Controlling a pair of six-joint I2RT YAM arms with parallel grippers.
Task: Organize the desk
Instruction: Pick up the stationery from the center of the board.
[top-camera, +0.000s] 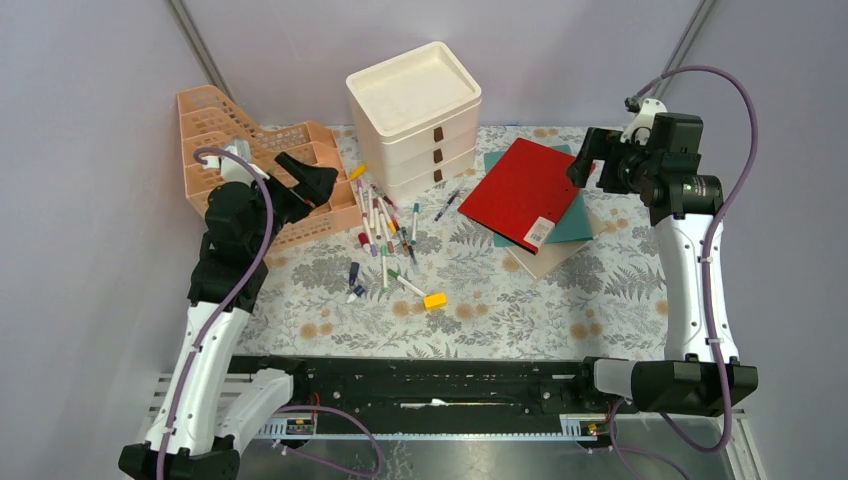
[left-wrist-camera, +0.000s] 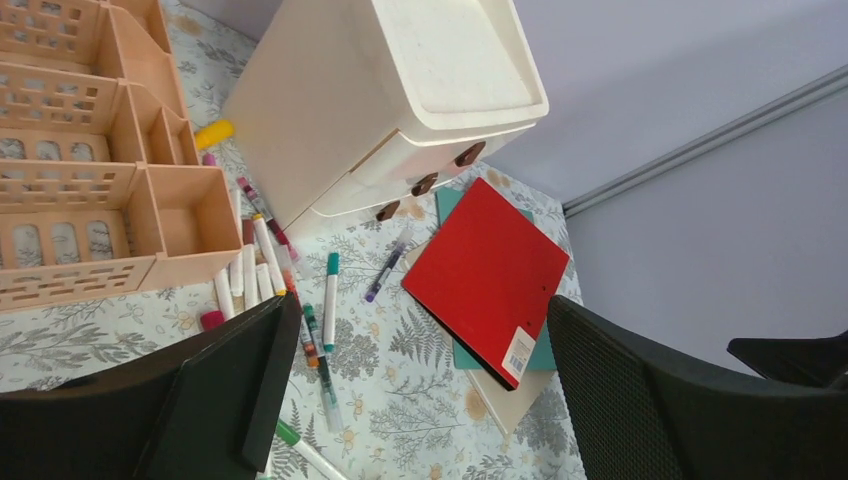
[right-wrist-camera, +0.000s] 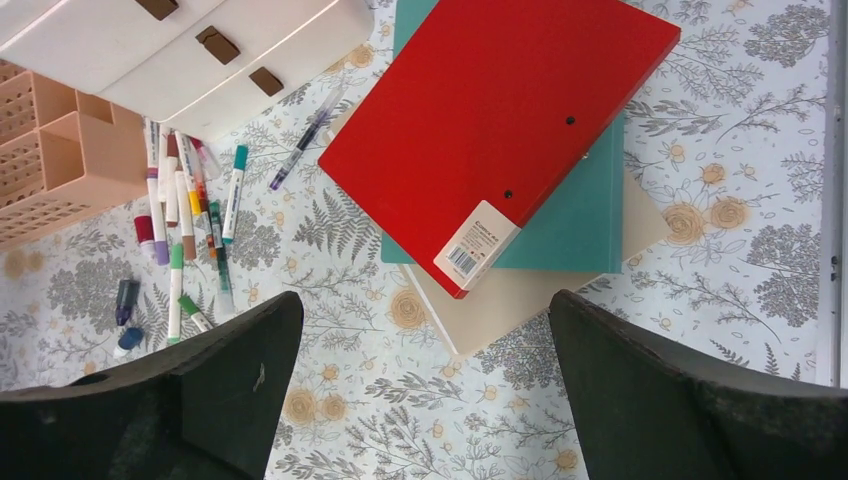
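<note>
The desk (top-camera: 500, 290), covered in fern-print cloth, holds a scatter of markers (top-camera: 385, 225) beside a peach slotted organizer (top-camera: 250, 150). A red notebook (top-camera: 525, 190) lies askew on a teal one (top-camera: 578, 222) and a beige one (top-camera: 545, 262). A purple pen (top-camera: 447, 205) lies between the two groups. My left gripper (top-camera: 312, 180) hangs open above the organizer's front corner, holding nothing. High by the red notebook's right corner, my right gripper (top-camera: 583, 160) is open and empty too. In the wrist views, the left gripper (left-wrist-camera: 420, 320) frames markers and the notebooks' edge, and the right gripper (right-wrist-camera: 425, 300) frames mostly bare cloth.
A white three-drawer unit (top-camera: 415, 100) stands at the back centre against the wall. A small yellow block (top-camera: 435, 300) lies in front of the markers, and a dark capped marker (top-camera: 353, 272) to its left. The black rail (top-camera: 430, 375) runs along the near edge.
</note>
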